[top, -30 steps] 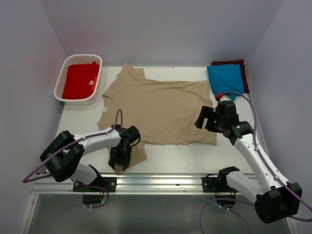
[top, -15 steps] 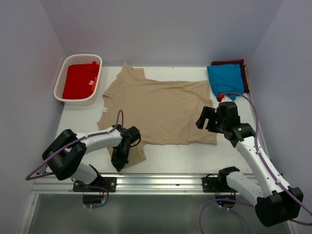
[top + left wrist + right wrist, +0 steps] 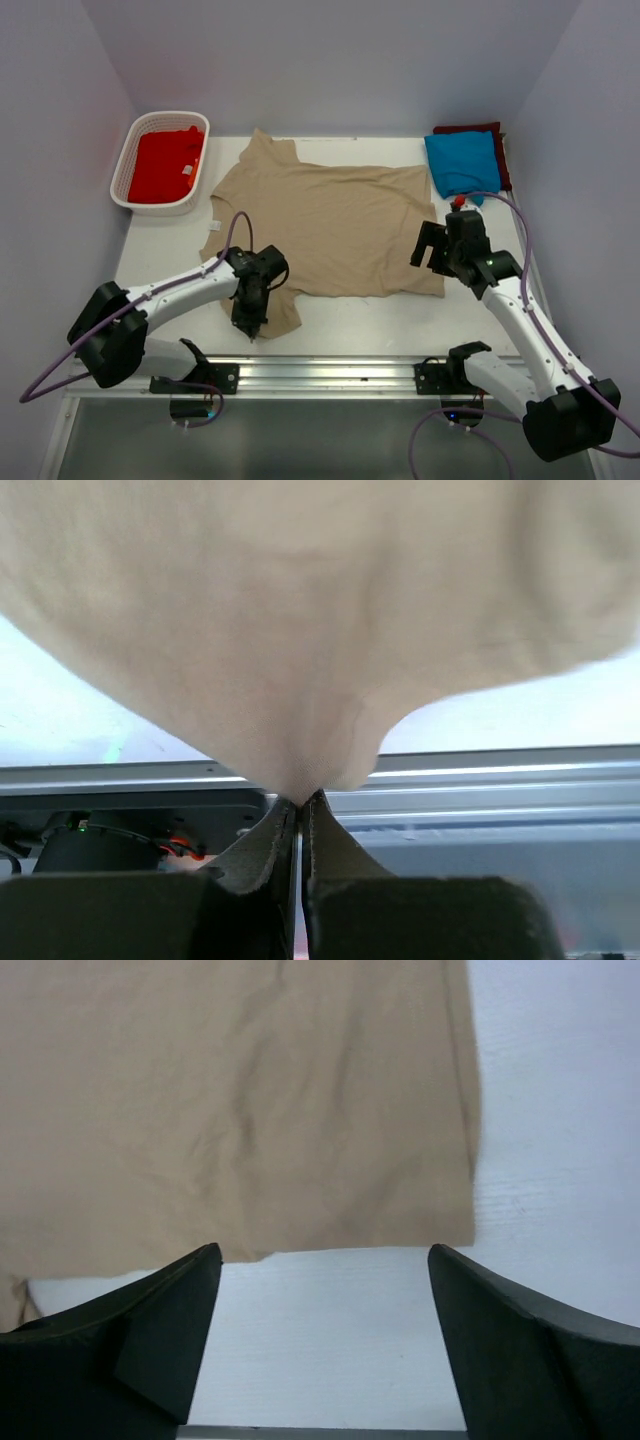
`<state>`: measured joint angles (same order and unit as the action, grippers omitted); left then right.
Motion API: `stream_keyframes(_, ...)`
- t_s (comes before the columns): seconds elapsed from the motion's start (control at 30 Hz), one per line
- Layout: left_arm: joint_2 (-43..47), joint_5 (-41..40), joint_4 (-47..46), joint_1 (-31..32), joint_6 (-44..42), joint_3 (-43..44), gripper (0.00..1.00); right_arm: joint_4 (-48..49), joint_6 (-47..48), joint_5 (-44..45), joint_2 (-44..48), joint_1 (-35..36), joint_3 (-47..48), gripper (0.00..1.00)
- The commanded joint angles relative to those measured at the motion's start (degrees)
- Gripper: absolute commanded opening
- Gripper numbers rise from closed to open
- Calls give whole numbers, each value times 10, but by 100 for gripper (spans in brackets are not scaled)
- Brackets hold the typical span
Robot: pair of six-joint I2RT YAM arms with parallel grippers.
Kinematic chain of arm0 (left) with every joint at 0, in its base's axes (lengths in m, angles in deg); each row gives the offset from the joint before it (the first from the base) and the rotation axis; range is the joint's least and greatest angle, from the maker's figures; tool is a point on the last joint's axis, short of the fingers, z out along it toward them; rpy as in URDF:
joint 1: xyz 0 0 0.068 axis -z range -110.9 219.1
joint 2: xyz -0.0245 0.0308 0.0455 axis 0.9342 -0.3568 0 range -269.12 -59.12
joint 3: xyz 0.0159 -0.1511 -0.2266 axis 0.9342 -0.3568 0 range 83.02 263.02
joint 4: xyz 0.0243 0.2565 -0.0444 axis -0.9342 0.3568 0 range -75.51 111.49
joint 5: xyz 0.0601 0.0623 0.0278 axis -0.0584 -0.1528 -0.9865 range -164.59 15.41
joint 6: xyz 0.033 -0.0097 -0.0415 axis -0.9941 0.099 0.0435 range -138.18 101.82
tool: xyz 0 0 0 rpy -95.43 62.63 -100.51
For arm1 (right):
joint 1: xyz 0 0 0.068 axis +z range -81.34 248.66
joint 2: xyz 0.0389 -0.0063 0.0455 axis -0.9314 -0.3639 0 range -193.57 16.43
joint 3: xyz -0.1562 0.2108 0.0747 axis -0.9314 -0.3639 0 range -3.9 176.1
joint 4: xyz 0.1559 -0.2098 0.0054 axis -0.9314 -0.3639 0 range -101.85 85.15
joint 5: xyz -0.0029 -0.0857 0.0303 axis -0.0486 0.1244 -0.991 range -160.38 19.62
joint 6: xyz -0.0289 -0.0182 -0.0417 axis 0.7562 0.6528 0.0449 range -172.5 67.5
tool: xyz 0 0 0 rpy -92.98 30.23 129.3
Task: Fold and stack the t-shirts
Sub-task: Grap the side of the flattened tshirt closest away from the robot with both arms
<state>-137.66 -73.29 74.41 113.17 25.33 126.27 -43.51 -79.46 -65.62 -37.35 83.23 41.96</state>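
One tan t-shirt [image 3: 330,225] in tight-closed left hand [image 3: 300,802] (pinch visible); right hand [image 3: 323,1252] wide, empty.

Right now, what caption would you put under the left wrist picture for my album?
The left gripper, pinched shut on an edge of the tan t-shirt.

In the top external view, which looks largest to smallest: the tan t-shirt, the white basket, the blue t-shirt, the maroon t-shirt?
1. tan t-shirt, spread flat, clearly largest.
2. white basket.
3. blue t-shirt, folded.
4. maroon t-shirt: only an edge shows beneath the blue one, so its true size is unsure.
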Motion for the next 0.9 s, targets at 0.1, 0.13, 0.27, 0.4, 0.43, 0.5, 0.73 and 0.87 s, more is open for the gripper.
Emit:
stream_keyframes(0.1,69,-67,59,4,12,131,1,-101,-84,192,-20,-1,22,99)
stream_keyframes(0.13,73,-79,67,4,12,157,1,-102,-115,205,-17,-2,6,99)
stream_keyframes(0.27,102,-128,94,3,12,203,1,-60,-193,185,2,-19,-56,99)
stream_keyframes(0.4,120,-135,100,3,4,225,2,-11,-274,156,-5,-41,-113,98)
stream_keyframes(0.43,123,-134,98,3,0,226,2,8,-288,145,-11,-48,-133,97)
stream_keyframes(0.5,130,-135,94,3,-4,225,4,32,-321,106,-25,-67,-164,92)
stream_keyframes(0.73,133,-126,71,2,-17,203,4,64,-382,141,14,-72,-196,78)
stream_keyframes(0.87,134,-116,61,1,-15,192,4,64,-391,170,48,-73,-206,69)
